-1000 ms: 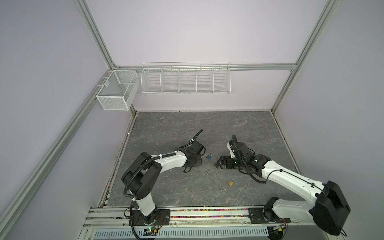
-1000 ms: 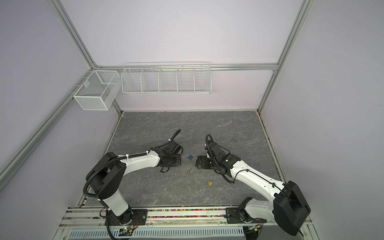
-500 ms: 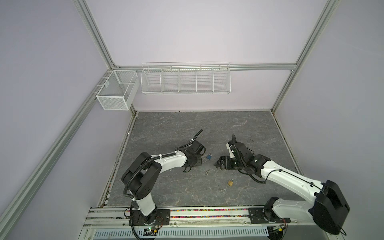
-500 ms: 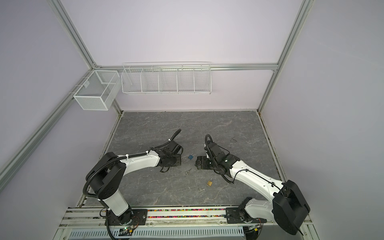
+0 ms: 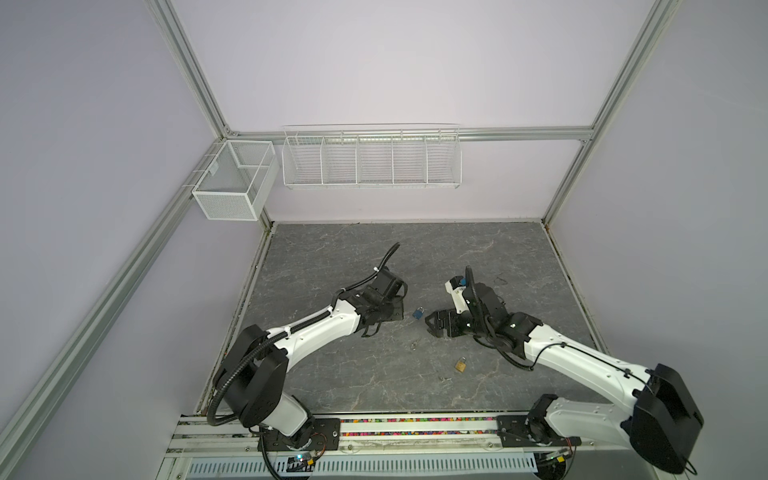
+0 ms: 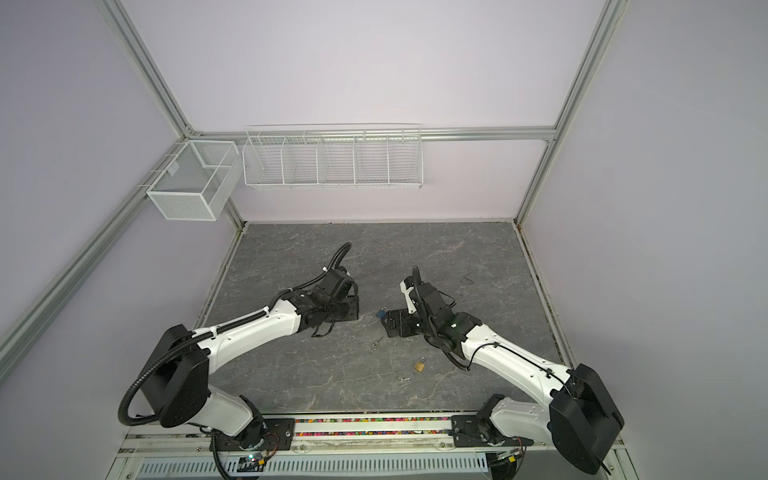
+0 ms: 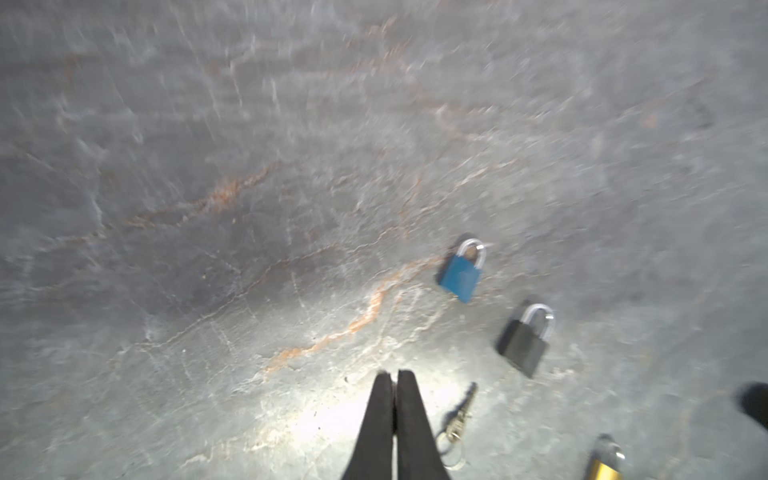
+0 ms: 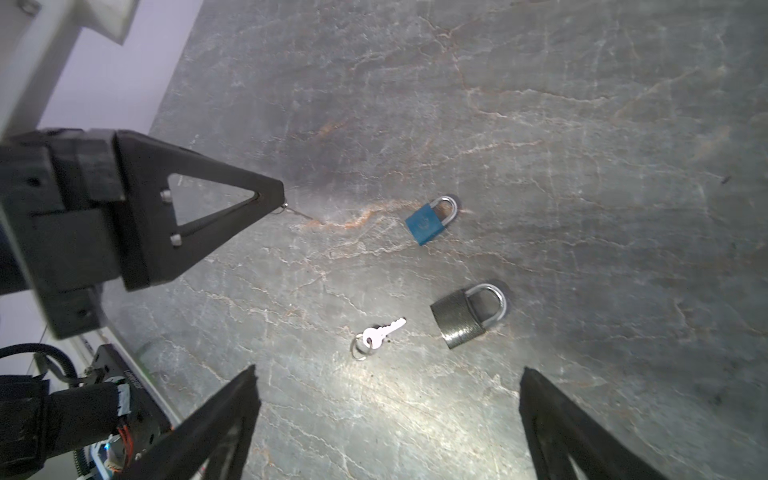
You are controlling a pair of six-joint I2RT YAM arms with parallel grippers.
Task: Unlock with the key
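Note:
A silver key [image 8: 378,334] on a ring lies flat on the grey stone tabletop, also seen in both top views [image 5: 414,343] [image 6: 376,343] and in the left wrist view [image 7: 459,415]. A blue padlock [image 8: 430,220] [image 5: 418,312] and a dark padlock [image 8: 467,316] [image 7: 525,340] lie near it, shackles closed. My right gripper [image 8: 388,370] [image 5: 430,326] hovers wide open just short of the key, nothing between its fingers. My left gripper [image 7: 395,376] [image 5: 401,311] is shut, left of the blue padlock, with a small key on a ring held at its fingertips. In both top views the dark padlock is hidden under the right gripper.
A brass padlock [image 5: 460,365] [image 6: 419,365] lies nearer the front edge, with a small metal piece [image 5: 444,378] beside it. White wire baskets [image 5: 371,160] [image 5: 235,183] hang on the back and left walls. The left gripper's tip [image 8: 278,199] is close to the blue padlock.
The right gripper's jaws have spread a little wider. The left gripper has closed fully. The left arm has risen; the right arm stays almost where it was.

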